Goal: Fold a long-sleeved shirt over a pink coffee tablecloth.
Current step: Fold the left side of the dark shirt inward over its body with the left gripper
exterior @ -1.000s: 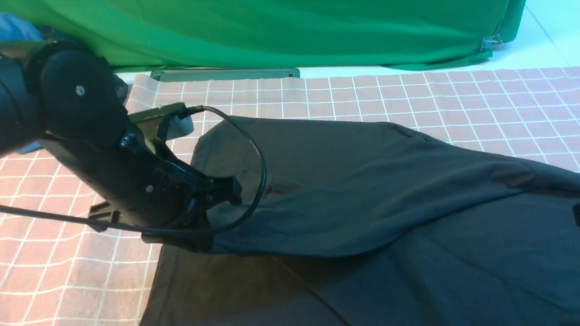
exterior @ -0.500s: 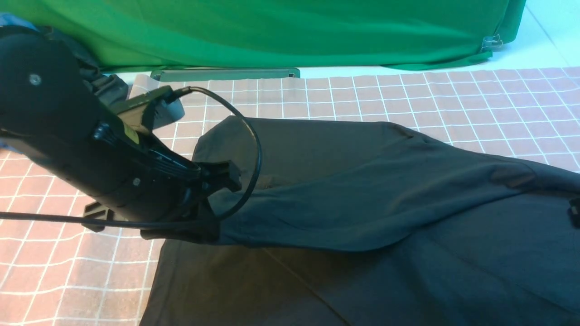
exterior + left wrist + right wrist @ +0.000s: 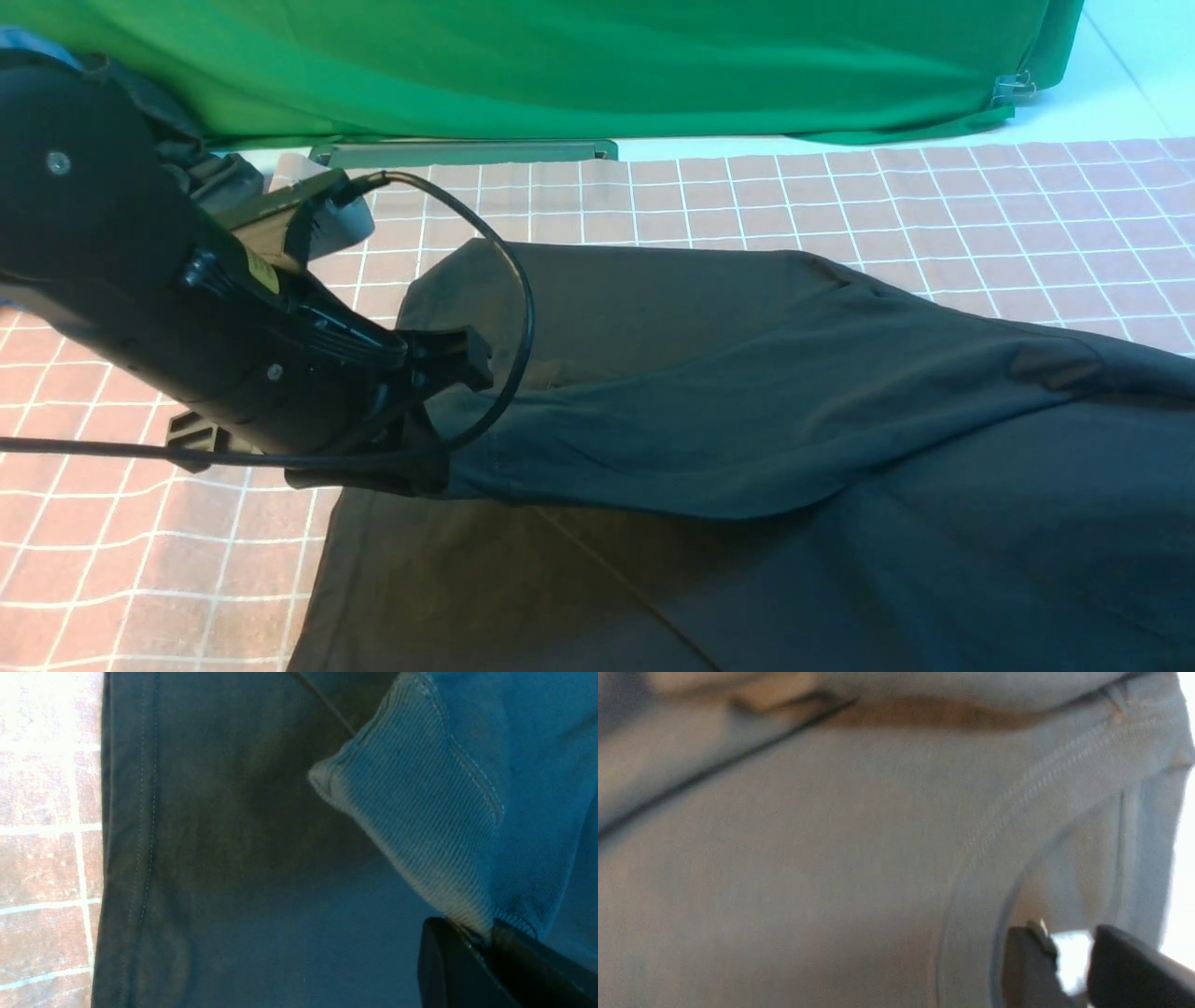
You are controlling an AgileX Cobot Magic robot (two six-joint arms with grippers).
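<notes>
The long-sleeved shirt [image 3: 747, 373] lies black and spread over the pink coffee tablecloth [image 3: 747, 196], with one sleeve drawn across its body toward the left. My left gripper [image 3: 420, 471] is shut on that sleeve's ribbed cuff [image 3: 411, 812], held well above the shirt's body; in the left wrist view the jaws [image 3: 486, 933] pinch the cuff edge. My right gripper [image 3: 1073, 942] is out of the front view. In the blurred right wrist view it sits at the round collar [image 3: 994, 826], its fingers close together with a white patch, seemingly the neck label, between them.
A bright green cloth [image 3: 560, 65] hangs along the back, with a grey bar [image 3: 462, 152] at its foot. A dark bunched garment [image 3: 219, 177] lies at the back left behind my left arm. The left arm's cable [image 3: 518, 308] loops over the shirt.
My left arm has lifted a little, raising the cuff with it. The right gripper's tip, seen earlier at the right edge, has left the front view.
</notes>
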